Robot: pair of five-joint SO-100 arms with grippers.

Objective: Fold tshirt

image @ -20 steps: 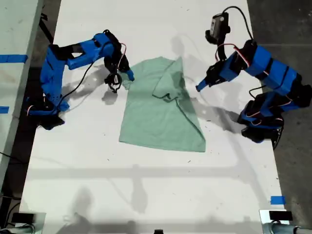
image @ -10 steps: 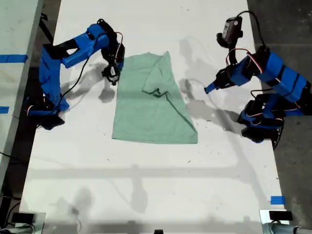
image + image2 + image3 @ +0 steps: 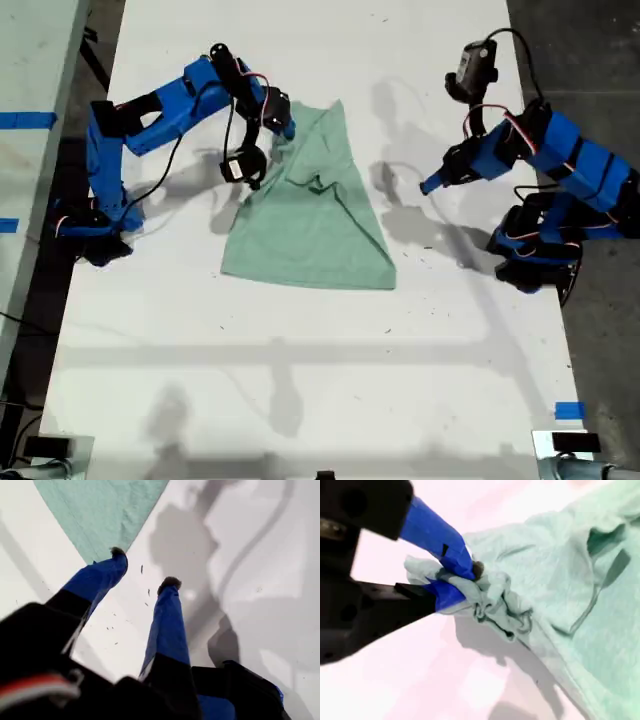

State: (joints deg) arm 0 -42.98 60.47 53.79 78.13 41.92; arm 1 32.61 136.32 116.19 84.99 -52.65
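Note:
The pale mint-green tshirt [image 3: 310, 225] lies partly folded on the white table [image 3: 320, 380], with one side bunched and raised. My second gripper [image 3: 283, 130] [image 3: 470, 577] is shut on a gathered wad of that edge of the tshirt [image 3: 560, 570], on the exterior view's left. My first gripper [image 3: 428, 186] [image 3: 145, 567] hangs open over bare table on the exterior view's right, clear of the cloth. Only a corner of the tshirt [image 3: 100, 510] shows beyond its fingertips.
Both blue arm bases stand at the table's side edges in the exterior view. Blue tape marks [image 3: 25, 120] [image 3: 570, 410] sit on a neighbouring surface and near the table's front corner. Dark floor [image 3: 590, 60] runs along the exterior view's right.
My second gripper has carried the held shirt edge toward the exterior view's right, over the cloth. The shirt has slid toward the exterior view's left. My first gripper drew back from it.

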